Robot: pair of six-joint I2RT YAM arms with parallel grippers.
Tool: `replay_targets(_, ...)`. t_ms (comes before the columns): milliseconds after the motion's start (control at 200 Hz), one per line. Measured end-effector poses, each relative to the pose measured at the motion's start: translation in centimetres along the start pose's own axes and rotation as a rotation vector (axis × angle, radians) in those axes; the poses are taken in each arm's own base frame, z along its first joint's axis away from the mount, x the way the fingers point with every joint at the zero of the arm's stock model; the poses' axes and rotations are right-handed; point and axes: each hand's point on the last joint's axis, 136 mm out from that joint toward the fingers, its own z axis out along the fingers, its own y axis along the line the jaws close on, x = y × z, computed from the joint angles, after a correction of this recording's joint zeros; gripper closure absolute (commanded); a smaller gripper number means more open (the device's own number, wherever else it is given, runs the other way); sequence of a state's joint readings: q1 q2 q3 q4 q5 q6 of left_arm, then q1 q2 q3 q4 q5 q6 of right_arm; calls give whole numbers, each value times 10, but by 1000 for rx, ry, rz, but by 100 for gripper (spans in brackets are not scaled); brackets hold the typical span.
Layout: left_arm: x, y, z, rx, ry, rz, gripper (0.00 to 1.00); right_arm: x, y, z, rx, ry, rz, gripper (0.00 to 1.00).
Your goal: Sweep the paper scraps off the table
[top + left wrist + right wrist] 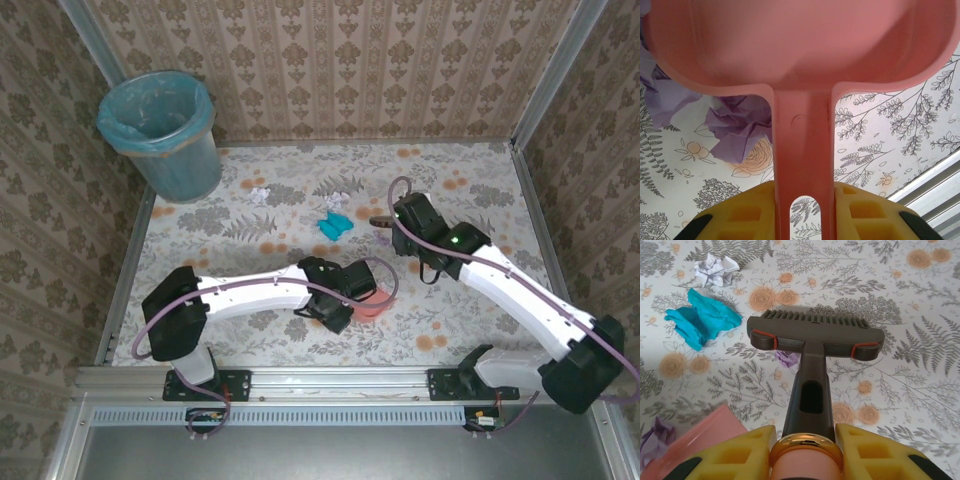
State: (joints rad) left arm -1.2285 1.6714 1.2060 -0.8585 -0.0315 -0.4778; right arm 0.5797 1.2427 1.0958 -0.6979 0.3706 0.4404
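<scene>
My left gripper is shut on the handle of a pink dustpan, which rests low over the table at front centre. Two lilac paper wads lie just left of the pan's handle. My right gripper is shut on a dark grey brush, its bristles pointing away. A tiny purple scrap peeks from under the brush head. A teal wad and a white wad lie beyond it to the left. In the top view the teal wad sits between the brush and another white scrap.
A teal-lined trash bin stands at the table's far left corner. Brown patterned walls close in three sides. A metal rail runs along the near edge. The white wad lies behind the teal one.
</scene>
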Motion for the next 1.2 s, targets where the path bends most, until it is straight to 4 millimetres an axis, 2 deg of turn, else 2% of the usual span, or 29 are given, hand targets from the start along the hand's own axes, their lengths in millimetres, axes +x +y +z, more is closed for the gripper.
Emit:
replay_targets(90, -3, 0, 1, -2, 1, -2, 100, 5, 2, 6, -10, 25, 0, 100)
replay_targets(205, -10, -1, 2, -10, -5, -6, 100, 19, -1, 0, -32, 52, -5, 100)
replay_targets(305, -16, 0, 4, -15, -8, -13, 100, 37, -10, -16, -54, 83, -10, 100)
replay_targets(460, -23, 2, 4, -16, -13, -25, 100, 63, -20, -54, -126, 107, -8, 100)
replay_targets(565, -27, 2, 6, -17, -13, -30, 100, 77, -19, -74, -190, 127, -13, 100)
replay_targets(695, -31, 2, 10, -21, -7, -32, 100, 92, -11, -85, -260, 184, -21, 100)
replay_targets(805, -31, 2, 11, -24, -4, -31, 100, 90, -13, -91, -258, 187, -22, 100)
replay_targets(1010, -31, 1, 11, -22, -7, -32, 100, 71, -36, -103, -173, 72, 12, 100)
replay_targets(1200, -33, 1, 11, -20, -12, -32, 100, 69, -45, -88, -73, 86, 8, 100)
